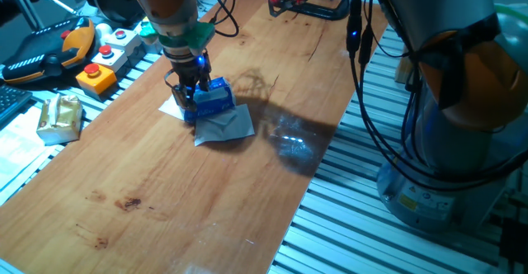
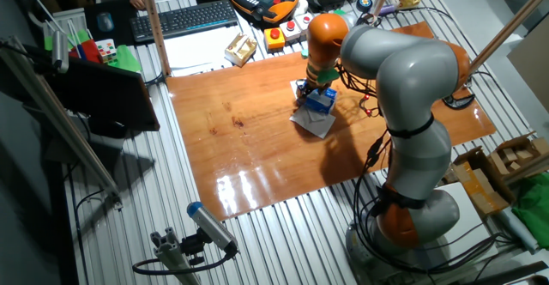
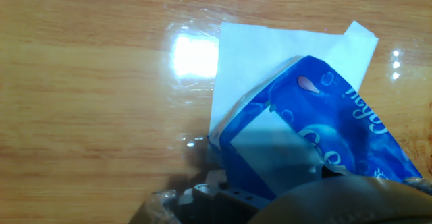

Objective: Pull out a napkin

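Napkin (image 1: 224, 126) lay flat nearest me, spreading from under the packet (image 1: 213, 97) toward the surface's (image 1: 165, 200) near edge; the tool (image 1: 186, 92) stood over the packet's far end, grip hidden.

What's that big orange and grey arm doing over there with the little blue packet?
The arm's gripper is down at the blue tissue packet on the wooden table, working to pull a napkin out of it. A pale bluish-white napkin lies spread on the wood right beside the packet. A white sheet also shows from under the packet in the hand view. Whether the fingers are pinching anything right now is hard to tell.
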Action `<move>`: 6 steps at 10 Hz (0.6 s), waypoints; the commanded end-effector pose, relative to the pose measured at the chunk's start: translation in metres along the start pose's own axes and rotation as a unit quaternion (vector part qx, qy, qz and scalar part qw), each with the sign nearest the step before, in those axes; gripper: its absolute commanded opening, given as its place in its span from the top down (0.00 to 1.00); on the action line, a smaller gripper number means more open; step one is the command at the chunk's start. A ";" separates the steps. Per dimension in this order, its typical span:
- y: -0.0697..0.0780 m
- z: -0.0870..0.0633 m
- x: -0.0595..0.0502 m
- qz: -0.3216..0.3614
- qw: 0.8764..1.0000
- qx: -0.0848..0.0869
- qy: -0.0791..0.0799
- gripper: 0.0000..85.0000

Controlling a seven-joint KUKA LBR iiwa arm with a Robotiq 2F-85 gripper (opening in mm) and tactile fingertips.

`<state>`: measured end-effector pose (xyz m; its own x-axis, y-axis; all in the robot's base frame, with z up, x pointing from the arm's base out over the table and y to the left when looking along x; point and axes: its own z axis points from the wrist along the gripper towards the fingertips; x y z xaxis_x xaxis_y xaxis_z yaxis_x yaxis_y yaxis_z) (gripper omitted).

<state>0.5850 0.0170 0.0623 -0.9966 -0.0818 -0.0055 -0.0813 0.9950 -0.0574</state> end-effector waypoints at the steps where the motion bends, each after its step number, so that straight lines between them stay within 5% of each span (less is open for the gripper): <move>1: 0.000 0.001 0.000 -0.001 1.000 -0.001 0.000 0.17; 6: -0.003 0.005 -0.001 -0.007 1.000 -0.003 -0.002 0.22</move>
<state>0.5868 0.0141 0.0575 -0.9953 -0.0968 -0.0081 -0.0962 0.9941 -0.0509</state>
